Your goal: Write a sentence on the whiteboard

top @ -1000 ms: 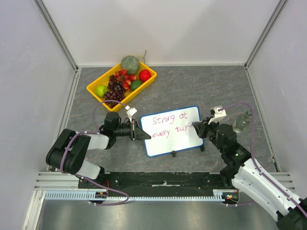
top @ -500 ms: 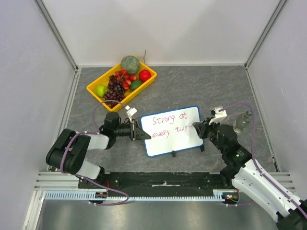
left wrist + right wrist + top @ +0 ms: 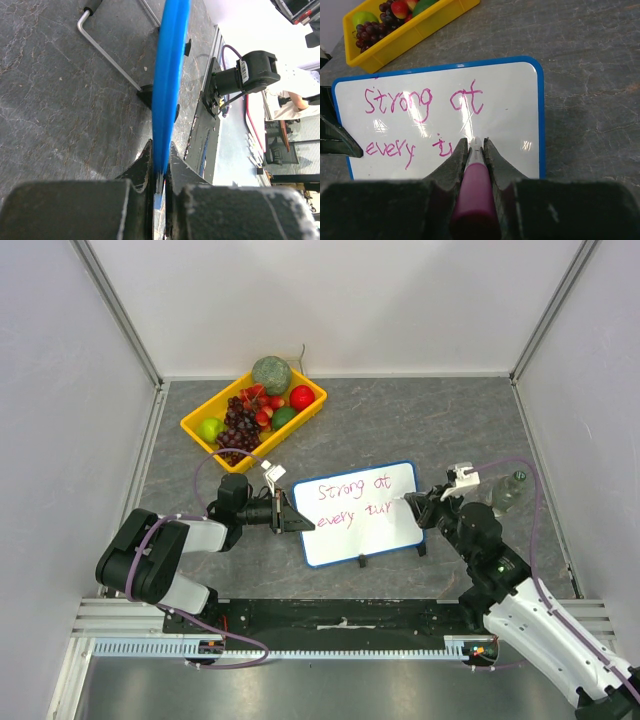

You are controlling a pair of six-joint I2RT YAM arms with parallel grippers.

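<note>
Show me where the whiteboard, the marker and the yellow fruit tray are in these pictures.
whiteboard (image 3: 345, 543): top external view, on the bare white lower part of its face.
marker (image 3: 473, 175): right wrist view, on the pink barrel behind the tip.
yellow fruit tray (image 3: 197, 438): top external view, on its near left wall.

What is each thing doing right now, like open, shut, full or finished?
whiteboard: propped on its wire stand, held by one edge.
sentence: unfinished, reads "Strong at every tu" so far.
marker: uncapped, tip at the board under "at".
left fingers: shut on the whiteboard's blue rim.
right fingers: shut on the marker.
yellow tray: full of fruit.
</note>
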